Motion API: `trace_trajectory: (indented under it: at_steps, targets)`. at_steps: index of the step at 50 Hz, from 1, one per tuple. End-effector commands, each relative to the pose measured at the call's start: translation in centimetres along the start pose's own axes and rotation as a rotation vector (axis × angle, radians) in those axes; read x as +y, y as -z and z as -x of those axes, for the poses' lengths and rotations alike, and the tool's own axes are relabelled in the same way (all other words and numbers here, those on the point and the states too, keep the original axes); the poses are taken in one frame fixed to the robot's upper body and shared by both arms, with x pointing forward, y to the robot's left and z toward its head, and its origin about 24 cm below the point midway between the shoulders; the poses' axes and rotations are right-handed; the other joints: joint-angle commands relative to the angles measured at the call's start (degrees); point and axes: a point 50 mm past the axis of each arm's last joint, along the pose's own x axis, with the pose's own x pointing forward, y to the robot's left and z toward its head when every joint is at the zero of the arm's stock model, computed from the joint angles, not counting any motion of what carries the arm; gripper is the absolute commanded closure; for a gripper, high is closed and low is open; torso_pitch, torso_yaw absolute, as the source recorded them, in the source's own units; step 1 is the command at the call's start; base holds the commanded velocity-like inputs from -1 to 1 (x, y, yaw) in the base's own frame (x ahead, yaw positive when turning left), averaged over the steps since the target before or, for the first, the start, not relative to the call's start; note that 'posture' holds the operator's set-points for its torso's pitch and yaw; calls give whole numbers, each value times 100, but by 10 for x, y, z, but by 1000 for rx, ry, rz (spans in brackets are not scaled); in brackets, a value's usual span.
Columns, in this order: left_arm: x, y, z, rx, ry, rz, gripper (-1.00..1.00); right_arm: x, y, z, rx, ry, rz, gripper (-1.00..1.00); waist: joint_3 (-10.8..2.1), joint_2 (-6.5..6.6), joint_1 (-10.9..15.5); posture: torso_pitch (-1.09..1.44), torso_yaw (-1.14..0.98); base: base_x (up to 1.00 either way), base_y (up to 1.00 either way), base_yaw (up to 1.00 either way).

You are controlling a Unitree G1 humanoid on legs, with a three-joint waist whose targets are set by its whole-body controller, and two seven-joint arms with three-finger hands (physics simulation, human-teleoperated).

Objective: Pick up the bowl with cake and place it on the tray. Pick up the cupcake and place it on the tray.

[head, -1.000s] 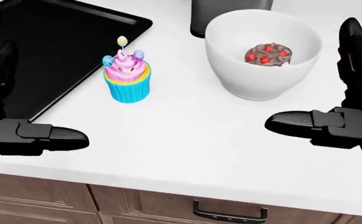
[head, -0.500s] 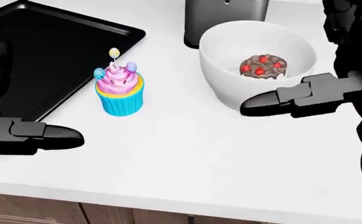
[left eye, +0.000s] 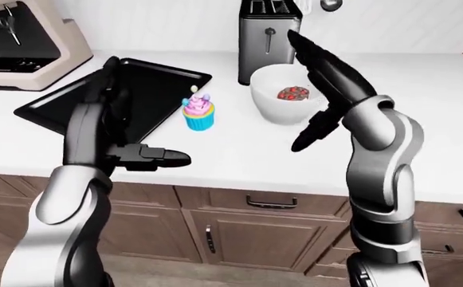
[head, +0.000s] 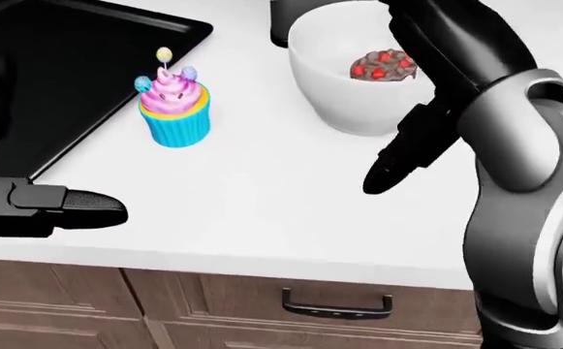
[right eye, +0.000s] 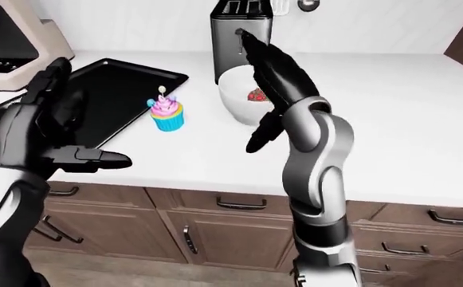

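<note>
A white bowl [left eye: 272, 106] with a chocolate cake [left eye: 293, 93] topped with red berries stands on the white counter, just below the toaster in the left-eye view. A pink-frosted cupcake [left eye: 198, 113] in a blue cup stands to its left, beside the black tray [left eye: 147, 84]. My right hand [left eye: 323, 89] is open at the bowl's right side, fingers stretched over its right rim and thumb [head: 398, 163] pointing down-left below it. My left hand [left eye: 136, 119] is open and empty below the tray, thumb [head: 78, 206] pointing right.
A steel toaster [left eye: 268, 37] stands right behind the bowl. A beige coffee machine [left eye: 26, 36] stands at the top left past the tray. The counter edge and brown cabinet drawers [left eye: 271, 203] lie below my hands.
My right hand has risen and swung left to the bowl's right side, its forearm now in the head view. The head view shifted slightly. The left hand, bowl and cupcake stay put.
</note>
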Motion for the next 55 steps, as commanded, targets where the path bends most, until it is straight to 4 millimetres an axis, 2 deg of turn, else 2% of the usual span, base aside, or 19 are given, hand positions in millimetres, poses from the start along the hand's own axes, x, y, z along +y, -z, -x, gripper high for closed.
trace_trajectory:
  at_steps: [1, 14, 22, 26, 34, 35, 36, 37, 38, 40, 43, 44, 45, 54, 55]
  targets:
    - [2, -11, 1, -71, -11, -10, -100, -9, -7, -1, -43, 53, 76, -100, -111, 8, 0, 0, 0, 0, 0, 0]
    - [1, -10, 1, -67, -7, -13, -100, -3, 8, -38, 6, 25, 173, -100, -170, 6, 4, 0, 0, 0, 0, 0]
    - [1, -13, 0, -73, -6, -12, -100, -10, 9, -56, 34, 14, 200, -100, -199, -3, 18, 0, 0, 0, 0, 0]
    - [1, -12, 0, -71, -5, -10, -100, 6, 13, -59, 55, -76, 207, -100, -207, -6, 21, 0, 0, 0, 0, 0]
    - [0, -7, 0, -66, -4, -9, -100, 6, 16, -63, 73, -84, 210, -98, -230, -2, 30, 0, 0, 0, 0, 0]
    - [1, -8, 0, -67, -4, -9, -100, 7, 17, -63, 76, -86, 209, -95, -231, -2, 33, 0, 0, 0, 0, 0]
    - [1, -9, 1, -68, -6, -9, -100, 10, 20, -64, 83, -88, 208, -79, -235, -2, 34, 0, 0, 0, 0, 0]
    - [0, -7, 0, -65, -5, -10, -100, 13, 23, -63, 92, -96, 205, -38, -237, -3, 33, 0, 0, 0, 0, 0]
    - [0, -6, 0, -64, -4, -9, -100, 14, 25, -64, 96, -97, 206, -44, -235, -8, 34, 0, 0, 0, 0, 0]
    - [0, -6, 0, -64, -6, -9, -100, 18, 29, -63, 108, -103, 205, -44, -238, -17, 32, 0, 0, 0, 0, 0]
    - [1, -5, 0, -63, -7, -9, -100, 23, 34, -62, 121, -112, 207, -33, -241, -21, 30, 0, 0, 0, 0, 0]
    - [1, -5, 1, -64, -7, -9, -100, 24, 37, -62, 124, -115, 209, -26, -246, -24, 30, 0, 0, 0, 0, 0]
    - [2, -5, 1, -65, -9, 0, -100, 41, 50, -49, 141, -161, 241, 11, -248, -26, 31, 0, 0, 0, 0, 0]
    - [1, -6, 1, -66, -8, -2, -100, 52, 57, -35, 145, -188, 268, 57, -287, -97, 67, 0, 0, 0, 0, 0]
    - [1, -6, 1, -66, -9, -2, -100, 54, 57, -32, 145, -192, 270, 68, -295, -103, 66, 0, 0, 0, 0, 0]
